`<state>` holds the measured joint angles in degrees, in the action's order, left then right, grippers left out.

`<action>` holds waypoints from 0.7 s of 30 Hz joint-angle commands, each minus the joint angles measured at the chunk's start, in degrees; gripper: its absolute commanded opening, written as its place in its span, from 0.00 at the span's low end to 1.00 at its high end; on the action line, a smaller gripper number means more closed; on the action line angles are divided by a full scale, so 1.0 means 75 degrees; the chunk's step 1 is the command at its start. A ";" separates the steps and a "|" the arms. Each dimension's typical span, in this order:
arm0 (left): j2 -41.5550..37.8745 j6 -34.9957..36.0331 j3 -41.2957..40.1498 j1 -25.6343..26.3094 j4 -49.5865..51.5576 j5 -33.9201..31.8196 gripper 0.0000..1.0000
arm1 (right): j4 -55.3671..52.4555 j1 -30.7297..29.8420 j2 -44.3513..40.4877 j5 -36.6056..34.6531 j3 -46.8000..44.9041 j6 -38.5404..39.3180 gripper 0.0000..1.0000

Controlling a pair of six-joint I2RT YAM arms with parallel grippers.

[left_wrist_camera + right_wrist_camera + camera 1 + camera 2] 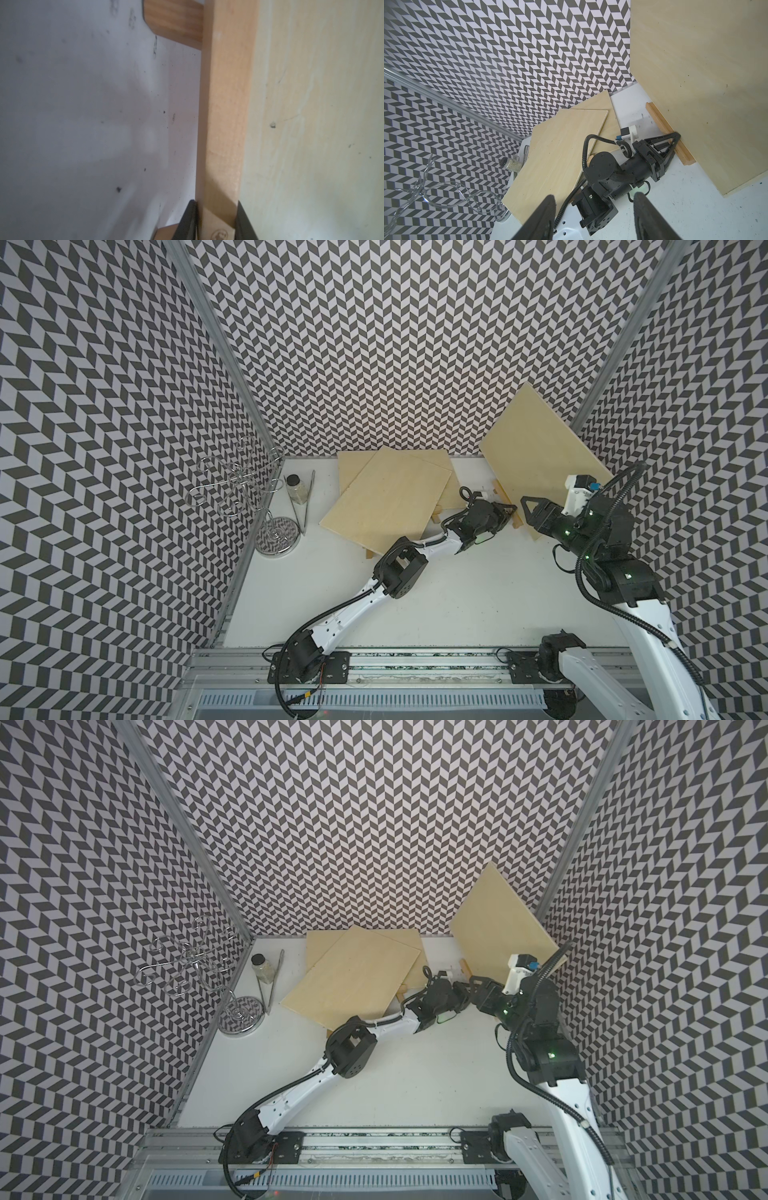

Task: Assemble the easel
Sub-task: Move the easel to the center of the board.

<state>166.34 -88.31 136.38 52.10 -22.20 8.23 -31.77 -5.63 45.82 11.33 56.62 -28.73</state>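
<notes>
Left end effector [216,202] pinches the ledge [224,104] of the propped board [536,448]. Right end effector [594,195] hangs spread, empty; two boards [386,502] lie unassembled.

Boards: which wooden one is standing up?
The board by the right wall, tilted up on edge. The middle board and the board under it lie down.
</notes>
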 commanded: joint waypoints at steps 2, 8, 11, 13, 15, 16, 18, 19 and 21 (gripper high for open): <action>-0.0727 -0.0103 -0.1220 -0.0109 0.0176 -0.0402 0.13 | 0.0184 -0.0067 0.0030 -0.0003 0.0087 0.0167 0.60; -0.1778 0.0509 -0.2641 -0.0328 0.0115 -0.0761 0.07 | 0.0350 -0.0068 -0.0022 0.0713 -0.0364 0.0293 0.60; -0.2201 0.0560 -0.3384 -0.0421 0.0069 -0.1078 0.02 | 0.0380 -0.0069 -0.0136 0.1053 -0.0586 0.0460 0.60; -0.2444 0.0532 -0.3895 -0.0485 -0.0042 -0.1286 0.00 | 0.0459 -0.0070 -0.0229 0.1362 -0.0676 0.0607 0.60; -0.2606 0.0367 -0.4282 -0.0511 -0.0215 -0.1406 0.00 | 0.0451 -0.0107 -0.0301 0.1576 -0.0747 0.0659 0.60; -0.2648 0.0325 -0.4406 -0.0530 -0.0332 -0.1438 0.00 | 0.0432 -0.0141 -0.0336 0.1661 -0.0790 0.0650 0.60; -0.2713 0.0349 -0.4519 -0.0536 -0.0347 -0.1543 0.00 | 0.0370 -0.0210 -0.0431 0.1901 -0.0960 0.0563 0.60; -0.2725 0.0419 -0.4518 -0.0536 -0.0337 -0.1593 0.00 | 0.0328 -0.0251 -0.0486 0.1996 -0.1050 0.0520 0.60; -0.2726 0.0462 -0.4507 -0.0536 -0.0248 -0.1647 0.00 | 0.0029 -0.0287 -0.0654 0.1913 -0.1239 0.0296 0.60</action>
<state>146.61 -81.91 104.09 49.60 -27.14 0.89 -31.46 -7.14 42.76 23.31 49.04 -25.61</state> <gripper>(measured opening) 0.214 0.602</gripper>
